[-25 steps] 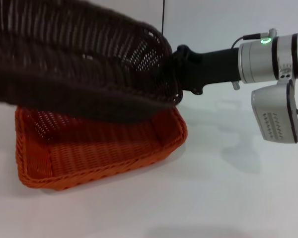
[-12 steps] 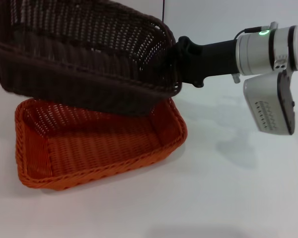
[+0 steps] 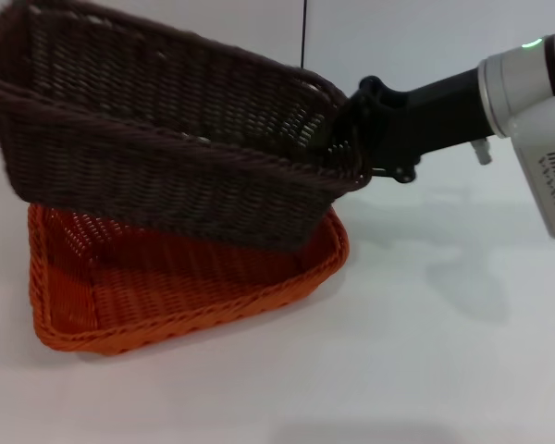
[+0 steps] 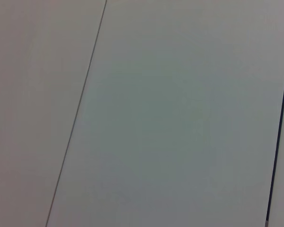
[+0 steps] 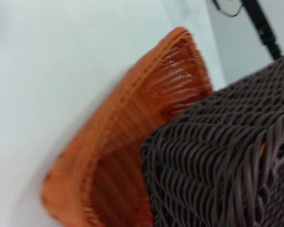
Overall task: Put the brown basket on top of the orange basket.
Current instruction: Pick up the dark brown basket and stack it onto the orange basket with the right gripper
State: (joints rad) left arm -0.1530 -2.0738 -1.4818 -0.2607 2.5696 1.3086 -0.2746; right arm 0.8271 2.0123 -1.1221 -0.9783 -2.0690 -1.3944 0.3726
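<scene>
Brown basket (image 3: 166, 139) tilted over orange basket (image 3: 185, 291), right hand (image 3: 356, 139) fingers hidden behind rim

No readable text, label, brand or number anywhere.

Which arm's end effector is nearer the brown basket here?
The right. The right end effector grips the brown basket at its right-hand rim, above the orange basket. The left end effector is out of view.

A: Bright, even light on the white surface (image 3: 425, 370); a soft shadow lies right of the orange basket (image 3: 166, 296).

B: Right wrist view is smeared, orange basket fuzzy. Left wrist view is dim grey, featureless.
</scene>
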